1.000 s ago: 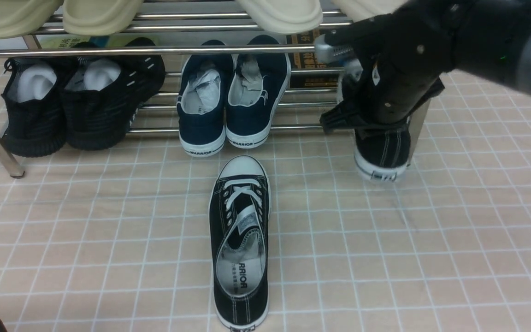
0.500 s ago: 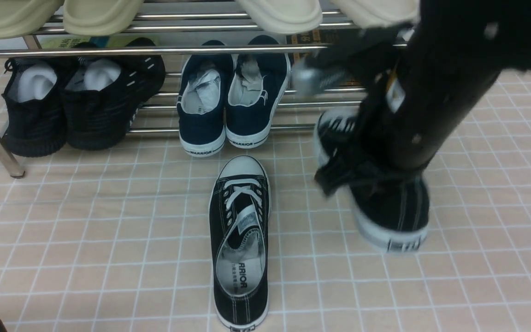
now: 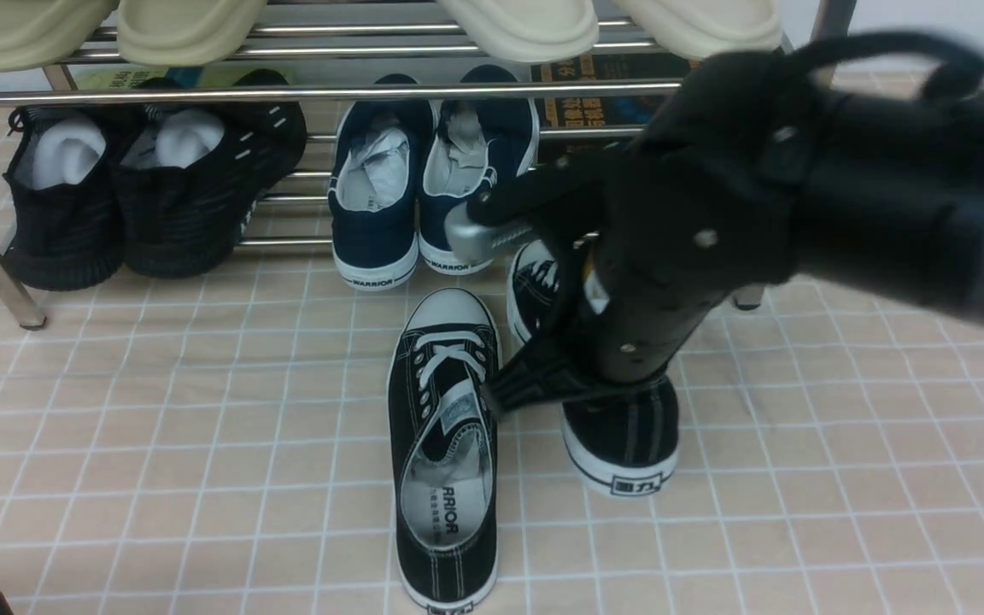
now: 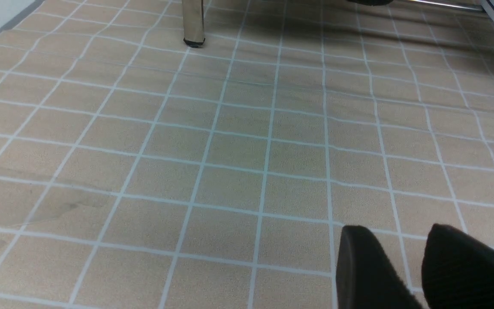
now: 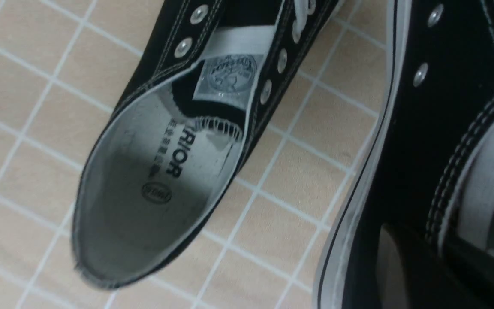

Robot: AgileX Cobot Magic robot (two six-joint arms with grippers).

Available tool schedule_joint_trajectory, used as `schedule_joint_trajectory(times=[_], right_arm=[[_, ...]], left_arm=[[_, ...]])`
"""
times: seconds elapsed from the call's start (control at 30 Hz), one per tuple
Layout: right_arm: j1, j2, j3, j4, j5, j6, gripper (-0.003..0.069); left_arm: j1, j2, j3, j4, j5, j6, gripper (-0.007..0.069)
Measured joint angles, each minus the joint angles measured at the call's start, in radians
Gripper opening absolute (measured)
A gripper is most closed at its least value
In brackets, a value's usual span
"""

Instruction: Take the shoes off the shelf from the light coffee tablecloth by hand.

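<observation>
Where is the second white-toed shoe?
The shoe is in the right gripper, front view right of centre, just right of its mate on the tablecloth.

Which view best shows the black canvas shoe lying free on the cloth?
The front view: the shoe shows nearly whole, toe cap to heel. The right wrist view shows only its open collar, insole and eyelets; the left wrist view shows no clear part of it.

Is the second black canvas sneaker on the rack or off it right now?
Off. The sneaker is in front of the rack, beside its mate, with tablecloth around its heel.
</observation>
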Motion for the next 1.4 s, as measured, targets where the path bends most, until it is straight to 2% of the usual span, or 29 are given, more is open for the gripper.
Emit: schedule_joint_trajectory(times=[0.33,0.57,1.4], right_arm=[[0.000,0.086,0.002,-0.059,-0.063,0.095,0.0013],[-0.001,0.121,0.002,-0.061,-0.076,0.105,0.0013],[-0.001,0.132,0.001,0.084,-0.134,0.105,0.0027]], left_arm=[[0.000,0.000,0.000,0.000,0.000,0.000,0.0240],[0.000,0.000,0.000,0.001,0.000,0.000,0.0240],[0.000,0.000,0.000,0.001,0.000,0.000,0.0240]])
